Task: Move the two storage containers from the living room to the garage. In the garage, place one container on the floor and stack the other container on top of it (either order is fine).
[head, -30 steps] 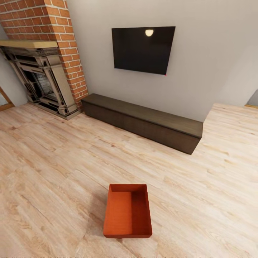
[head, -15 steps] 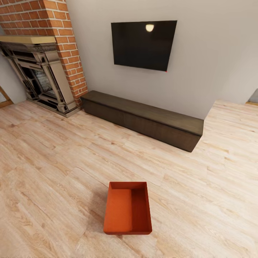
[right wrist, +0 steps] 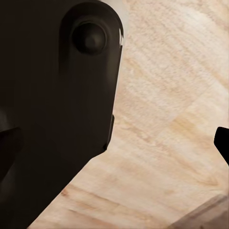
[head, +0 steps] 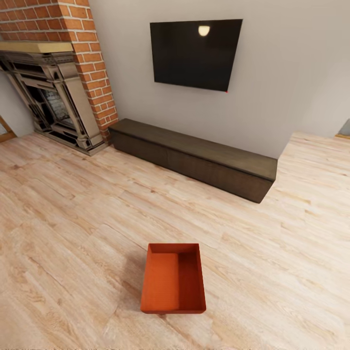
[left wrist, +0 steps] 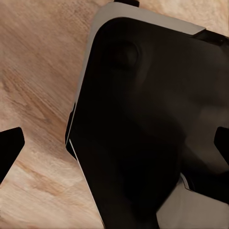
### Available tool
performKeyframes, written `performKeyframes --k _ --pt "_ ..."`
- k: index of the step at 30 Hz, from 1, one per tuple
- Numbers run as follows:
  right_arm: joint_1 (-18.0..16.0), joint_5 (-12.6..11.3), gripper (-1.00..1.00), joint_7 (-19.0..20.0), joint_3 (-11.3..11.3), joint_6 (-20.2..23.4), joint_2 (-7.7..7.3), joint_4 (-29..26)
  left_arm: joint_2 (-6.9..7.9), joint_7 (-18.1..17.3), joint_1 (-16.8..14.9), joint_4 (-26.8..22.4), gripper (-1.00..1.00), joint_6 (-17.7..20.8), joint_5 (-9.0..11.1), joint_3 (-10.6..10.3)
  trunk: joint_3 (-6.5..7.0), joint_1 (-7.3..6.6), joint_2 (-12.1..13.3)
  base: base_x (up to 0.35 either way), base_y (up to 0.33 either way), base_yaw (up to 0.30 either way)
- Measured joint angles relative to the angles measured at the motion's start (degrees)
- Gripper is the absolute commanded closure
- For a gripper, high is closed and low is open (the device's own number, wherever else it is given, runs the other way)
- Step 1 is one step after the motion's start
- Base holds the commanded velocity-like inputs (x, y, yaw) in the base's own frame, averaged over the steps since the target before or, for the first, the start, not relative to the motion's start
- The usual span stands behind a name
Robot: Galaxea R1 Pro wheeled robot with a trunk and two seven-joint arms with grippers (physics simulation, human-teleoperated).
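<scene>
One storage container (head: 173,279) sits on the light wood plank floor (head: 73,233) in the living room, low in the head view and near its middle. It is orange-red, rectangular and open-topped, with slightly flared walls, a flat matte inside and one inner half in shadow. It stands upright and apart from all the furniture.

The floor is pale planks with visible grain and knots, laid on a diagonal. Behind the container, well apart from it, a long low dark-brown cabinet (head: 194,158) stands against the wall: a boxy shape with a flat top surface. A black flat TV (head: 194,53) hangs on the plain grey-white wall (head: 291,73) above the cabinet, with a small lamp reflection near its top edge. At left a red-brick chimney (head: 78,48) rises over a dark, ornate metal-look fireplace (head: 48,102) with a tan mantel slab.

In the left wrist view, the left end effector (left wrist: 114,148) shows two dark fingertips far apart at the frame's edges, so it is released, with nothing between them. A big glossy black robot body panel with a grey rim (left wrist: 148,124) lies past it, over wood planks.

In the right wrist view, the right end effector (right wrist: 114,143) also has its dark fingertips spread wide, released and holding nothing. A black rounded robot part with a round knob (right wrist: 57,95) lies beyond it, above pale wood grain.
</scene>
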Motion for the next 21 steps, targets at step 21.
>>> performKeyframes --k 21 --pt "0.0 -0.05 -1.0 -0.47 0.0 0.0 0.08 0.0 0.0 0.0 0.0 0.0 -1.0 -0.01 0.0 0.0 -1.92 0.0 0.0 0.0 0.0 0.0"
